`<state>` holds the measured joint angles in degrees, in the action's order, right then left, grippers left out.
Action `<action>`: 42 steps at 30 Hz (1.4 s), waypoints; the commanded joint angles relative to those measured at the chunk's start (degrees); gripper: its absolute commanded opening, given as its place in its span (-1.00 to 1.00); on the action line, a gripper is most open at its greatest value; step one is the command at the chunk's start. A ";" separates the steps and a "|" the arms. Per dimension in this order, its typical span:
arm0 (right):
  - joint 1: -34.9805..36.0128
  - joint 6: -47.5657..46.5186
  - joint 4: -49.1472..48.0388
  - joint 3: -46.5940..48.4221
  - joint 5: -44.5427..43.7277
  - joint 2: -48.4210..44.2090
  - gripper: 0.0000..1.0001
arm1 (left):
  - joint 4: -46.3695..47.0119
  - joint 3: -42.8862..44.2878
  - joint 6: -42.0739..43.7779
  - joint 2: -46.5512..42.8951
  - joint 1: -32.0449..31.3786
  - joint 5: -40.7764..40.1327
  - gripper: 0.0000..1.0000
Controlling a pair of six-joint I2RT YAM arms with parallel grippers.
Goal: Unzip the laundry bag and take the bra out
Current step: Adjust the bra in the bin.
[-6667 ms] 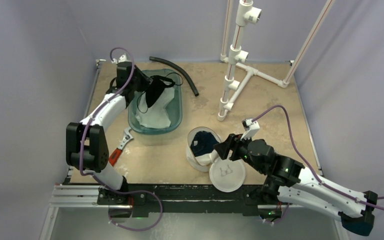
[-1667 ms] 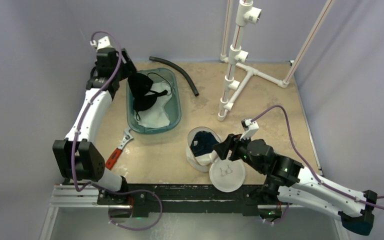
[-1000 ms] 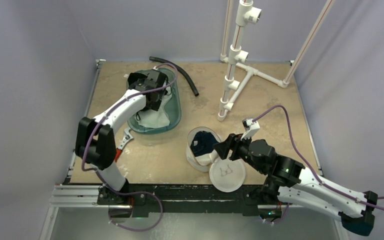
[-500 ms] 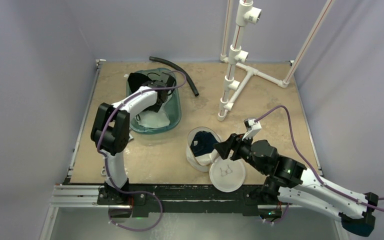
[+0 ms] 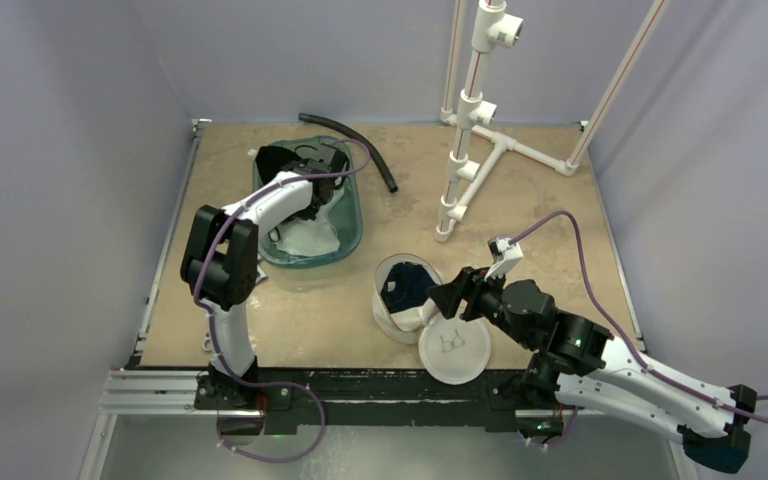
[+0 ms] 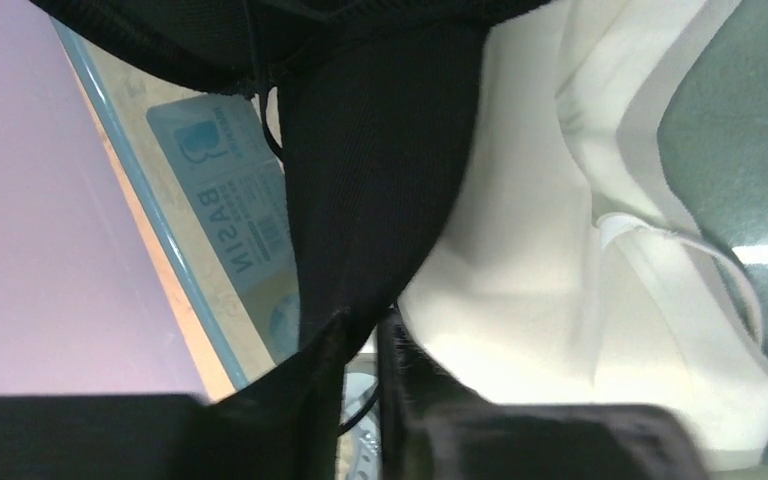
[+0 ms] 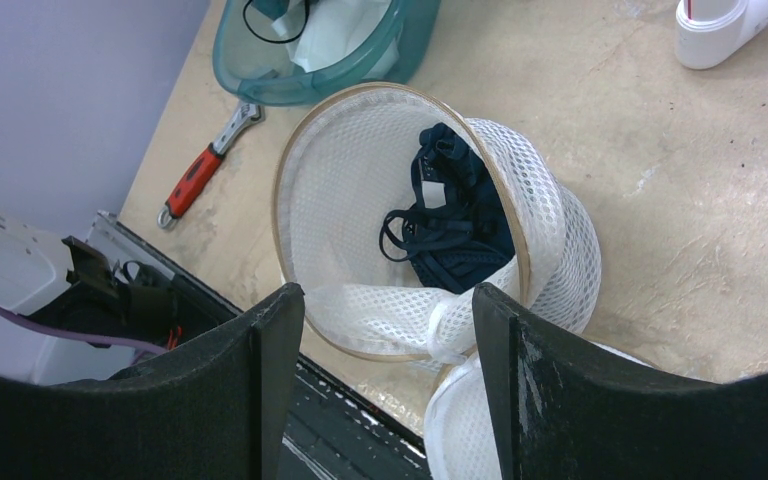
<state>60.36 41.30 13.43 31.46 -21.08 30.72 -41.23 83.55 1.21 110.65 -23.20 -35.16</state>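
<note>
1. Unzip part: looked done to me. The laundry bag (image 5: 400, 300) sat low in the middle of the top view with its mouth wide open. Its round lid (image 5: 453, 350) had flopped onto the table just below, touching the bag.
2. Remove part: not finished, I reckoned. A navy bra (image 7: 450, 220) was bunched up inside the bag, straps and all, well below the rim.
3. The right gripper (image 7: 390, 385) hung over the near edge of the bag. Its jaws were spread wide with a fold of the mesh rim showing between them, but nothing looked clamped. I'd call it open and empty.
4. The left gripper (image 6: 360, 350) was way off at the upper left, down in the teal tub (image 5: 352, 235). Its jaws were pinched nearly together with a strip of a black bra (image 6: 380, 180) caught between them. I couldn't say how firm that pinch was.
5. A white garment (image 6: 520, 250) lay under the black one in the tub.
6. A wrench (image 7: 205, 165) lay on the table off the tub's near left corner. It didn't matter for the job.
7. What was left, as I judged it: fish the navy bra out of the bag. The right arm was the one parked next to it, and the left was busy at the tub, well apart from the bag.
</note>
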 commanded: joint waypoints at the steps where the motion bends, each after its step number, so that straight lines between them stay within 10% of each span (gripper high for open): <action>1: 0.26 -0.44 -1.00 -0.27 -0.48 -0.62 0.32 | 0.09 1.17 0.01 -1.47 0.15 -1.17 -0.97; 32: 0.21 -0.23 -0.70 -0.26 -1.29 -0.67 0.32 | 0.44 -9.24 -5.36 -15.51 -17.35 -13.63 -0.98; 42: 0.23 -0.23 -0.77 -0.26 -1.32 -1.01 0.32 | -2.28 -8.07 -9.60 -18.27 -20.30 -13.83 0.00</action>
<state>60.36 41.32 13.43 31.46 -21.50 30.33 -42.11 73.17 -5.23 96.47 -42.11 -46.94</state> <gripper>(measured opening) 0.660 0.431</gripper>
